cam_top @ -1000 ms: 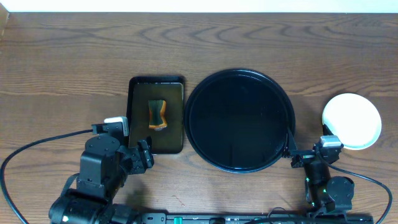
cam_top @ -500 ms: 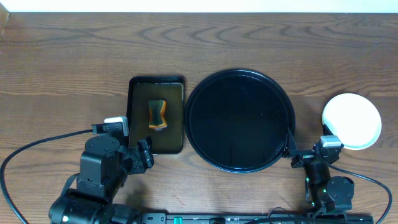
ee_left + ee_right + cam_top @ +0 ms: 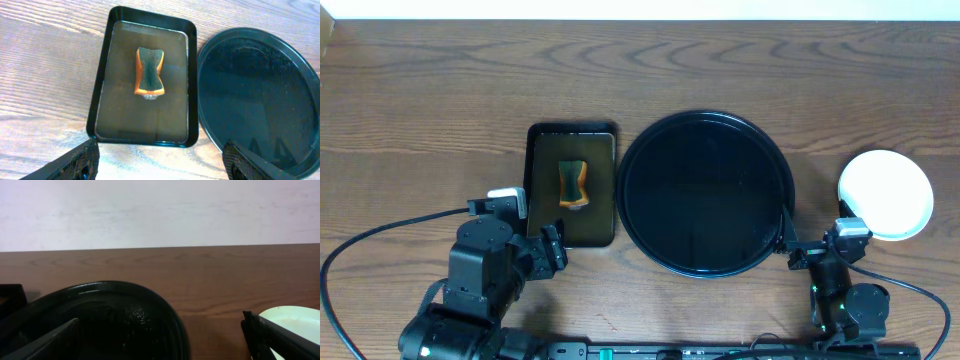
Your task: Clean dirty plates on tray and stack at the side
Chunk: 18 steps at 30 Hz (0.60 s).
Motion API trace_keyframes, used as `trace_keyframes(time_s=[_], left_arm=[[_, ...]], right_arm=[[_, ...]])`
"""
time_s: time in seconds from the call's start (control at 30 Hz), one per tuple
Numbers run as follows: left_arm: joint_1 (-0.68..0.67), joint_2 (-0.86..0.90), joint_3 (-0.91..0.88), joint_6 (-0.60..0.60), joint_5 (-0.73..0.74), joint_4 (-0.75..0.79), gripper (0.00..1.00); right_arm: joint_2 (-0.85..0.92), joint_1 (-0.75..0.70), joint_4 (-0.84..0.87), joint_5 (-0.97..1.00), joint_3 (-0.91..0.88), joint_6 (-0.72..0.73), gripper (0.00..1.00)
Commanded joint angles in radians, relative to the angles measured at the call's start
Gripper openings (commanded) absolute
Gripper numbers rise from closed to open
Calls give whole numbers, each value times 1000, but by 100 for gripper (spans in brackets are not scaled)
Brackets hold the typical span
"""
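Opening stage of the plate-clearing task. The plates (image 3: 885, 195) lie toward the right edge of the worktop (image 3: 440, 90), off the tray (image 3: 705, 195) and just beside its right rim without touching it. From overhead they read as one pale disc, so the number stacked cannot be told. The tray sits mid-worktop and carries nothing. Against its left rim stands a small tray (image 3: 595, 215) holding a sponge (image 3: 573, 184). Both arms sit at the near edge: the left gripper (image 3: 160, 162) hangs over the small tray's near rim, the right gripper (image 3: 162, 342) between the tray and the plates. Each has its fingers spread wide and holds nothing. Judged from this layout, cleaning has yet to start, and the step in hand is reaching for the sponge. To do it well, keep both arms low and back from the stack, avoid sweeping the right fingers toward the plates, and lower the left gripper to the sponge in its tray.
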Motion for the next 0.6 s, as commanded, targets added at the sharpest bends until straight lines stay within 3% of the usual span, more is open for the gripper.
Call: trace_keyframes(time_s=[0.0, 0.17, 0.57], left_arm=[[18, -26, -6, 11, -6, -16, 79], [66, -114, -57, 23, -6, 23, 79], [175, -460, -469, 74, -5, 466, 79]], right_arm=[[-6, -21, -4, 7, -2, -12, 99], [-6, -21, -4, 7, -2, -12, 99], [-6, -21, -4, 7, -2, -12, 99]])
